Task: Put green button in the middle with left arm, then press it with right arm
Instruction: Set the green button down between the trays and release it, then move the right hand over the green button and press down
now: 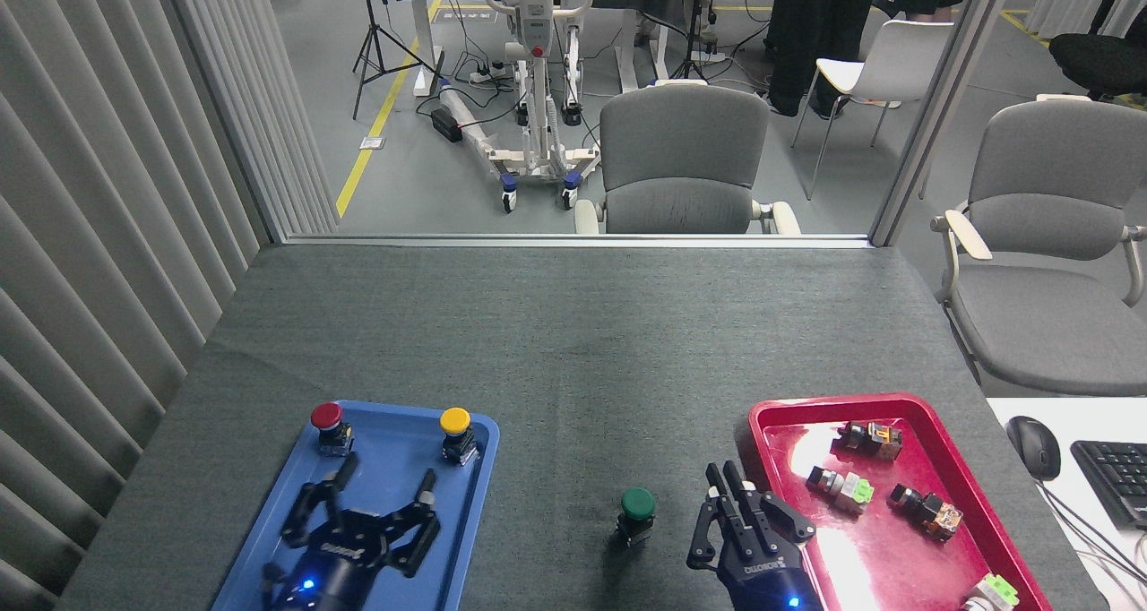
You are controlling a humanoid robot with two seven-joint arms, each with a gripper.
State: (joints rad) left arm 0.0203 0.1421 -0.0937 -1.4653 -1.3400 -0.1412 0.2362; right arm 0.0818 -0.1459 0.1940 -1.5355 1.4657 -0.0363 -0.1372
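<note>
The green button [637,507] stands upright on the dark grey cloth [573,360], in the middle between the two trays, with nothing touching it. My left gripper [376,496] hovers over the blue tray [269,548], well left of the button. It is open, its fingers spread and empty. My right gripper [728,490] is just right of the button, at the red tray's left edge. Its fingers are drawn together and point away from me, and they hold nothing.
A red-capped button [328,425] and a yellow-capped button [456,432] stand at the blue tray's far end. The red tray [762,418] holds several small switch parts. A mouse [1033,446] and keyboard [1116,478] lie at the right. Grey chairs stand beyond the table.
</note>
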